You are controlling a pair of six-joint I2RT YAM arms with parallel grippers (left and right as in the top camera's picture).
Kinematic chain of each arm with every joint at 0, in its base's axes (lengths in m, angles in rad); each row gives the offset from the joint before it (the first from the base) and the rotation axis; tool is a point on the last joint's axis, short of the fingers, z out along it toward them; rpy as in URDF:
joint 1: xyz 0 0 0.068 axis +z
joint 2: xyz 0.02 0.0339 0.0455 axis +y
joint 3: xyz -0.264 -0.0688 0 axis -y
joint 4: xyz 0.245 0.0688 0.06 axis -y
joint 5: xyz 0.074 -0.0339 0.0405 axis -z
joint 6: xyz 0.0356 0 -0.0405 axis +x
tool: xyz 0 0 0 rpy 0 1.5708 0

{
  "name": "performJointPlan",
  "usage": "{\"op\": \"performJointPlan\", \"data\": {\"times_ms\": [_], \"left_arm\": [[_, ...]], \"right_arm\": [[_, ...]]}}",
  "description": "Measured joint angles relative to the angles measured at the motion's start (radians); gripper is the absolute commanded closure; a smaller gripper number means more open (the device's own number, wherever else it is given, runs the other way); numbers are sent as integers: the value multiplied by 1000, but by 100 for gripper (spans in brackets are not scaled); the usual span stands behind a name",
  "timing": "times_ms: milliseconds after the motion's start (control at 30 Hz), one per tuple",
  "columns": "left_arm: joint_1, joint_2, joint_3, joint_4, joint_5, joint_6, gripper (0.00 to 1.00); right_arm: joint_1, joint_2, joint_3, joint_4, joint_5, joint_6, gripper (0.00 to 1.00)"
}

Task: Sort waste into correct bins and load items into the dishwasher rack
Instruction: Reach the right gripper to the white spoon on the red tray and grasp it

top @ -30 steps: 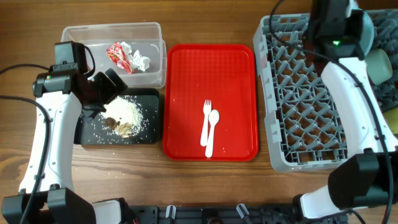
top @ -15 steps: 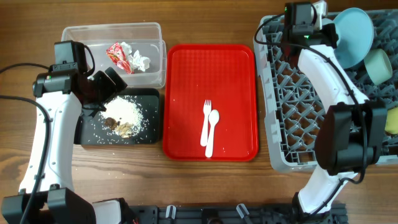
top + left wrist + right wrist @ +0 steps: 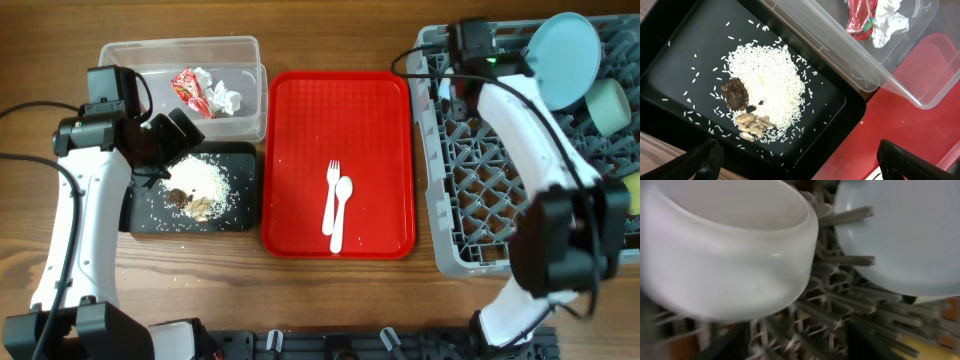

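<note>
While the left end effector point(image 3: 800, 150) hangs spread wide and empty over the black tray point(image 3: 145, 215), the waste looks sorted. The clear tub point(image 3: 130, 50) holds the red-and-white wrapper point(image 3: 188, 88) and the crumpled tissue point(image 3: 228, 97). The black tray holds the rice point(image 3: 205, 180) and the brown food bits point(image 3: 180, 197). On the red tray point(image 3: 300, 150) in the middle of the bench, the white fork point(image 3: 331, 195) and spoon point(image 3: 342, 190) lie side by side, not yet loaded. To the right, the dishwasher rack point(image 3: 470, 200) carries the pale blue plate point(image 3: 565, 45), the mint green bowl point(image 3: 607, 103) and the yellow cup point(image 3: 632, 190); I can also pick out the pale blue bowl there. The right end effector point(image 3: 448, 88) sits at the rack's far-left corner, and it is spreading open. By my reading, only the 2 cutlery pieces are left.
</note>
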Motion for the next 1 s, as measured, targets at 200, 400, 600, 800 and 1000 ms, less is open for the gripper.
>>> {"op": "performJointPlan", "data": {"times_ms": [200,400,600,800,1000], "left_arm": [[0,0,0,0,0,0,0],[0,0,0,0,0,0,0],[0,0,0,0,0,0,0],[0,0,0,0,0,0,0],[0,0,0,0,0,0,0]], "right_arm": [[0,-208,1,-97,-525,18,34],[122,-212,-70,-146,-802,110,34],[367,-196,-203,-76,-739,288,33],[484,-55,-247,-49,-605,468,34],[485,81,-250,29,-560,539,36]]}}
